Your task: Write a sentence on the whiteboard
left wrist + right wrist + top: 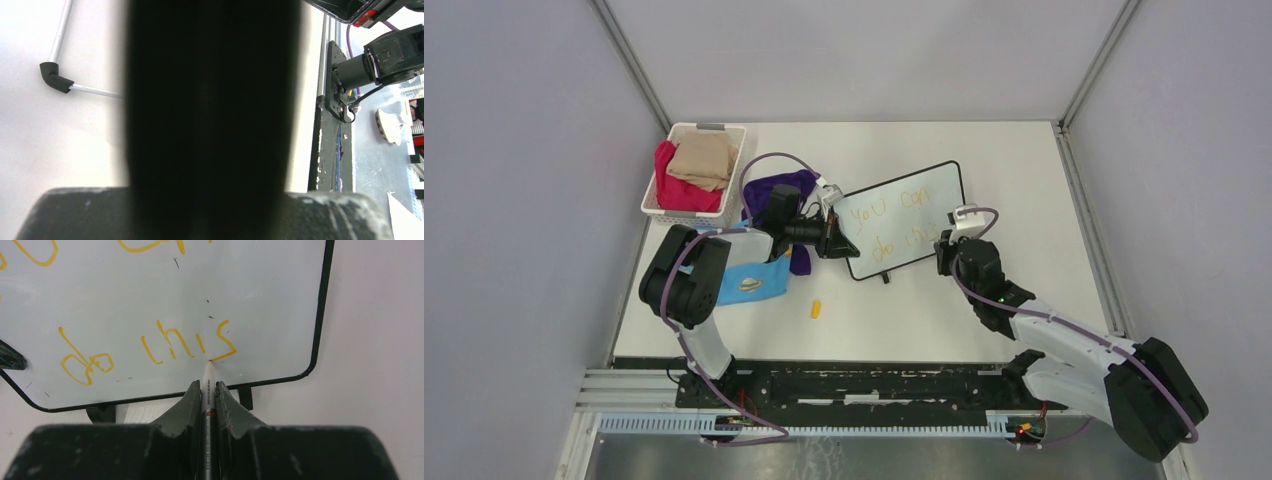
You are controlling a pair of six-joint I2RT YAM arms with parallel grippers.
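We locate the whiteboard [902,215] at the centre of the table [1024,200], turned at an angle, with its two black feet on the edge nearer the arms. The sentence [889,228] runs in yellow-orange letters on two lines: "you can" above, "do this" below.

The right gripper [207,386] is clenched on a marker [209,371], which lies along the narrow gap between the fingers. The marker's white tip touches the board surface at the foot of the final "s".

The left gripper [836,238] sits at the left edge of the whiteboard and is clamped on it. In its own wrist view a dark, blurred band fills the space between the fingers.

A small yellow cap [816,309] lies on the table, apart from the board. A white basket [721,131] of cloths stands at the far left.
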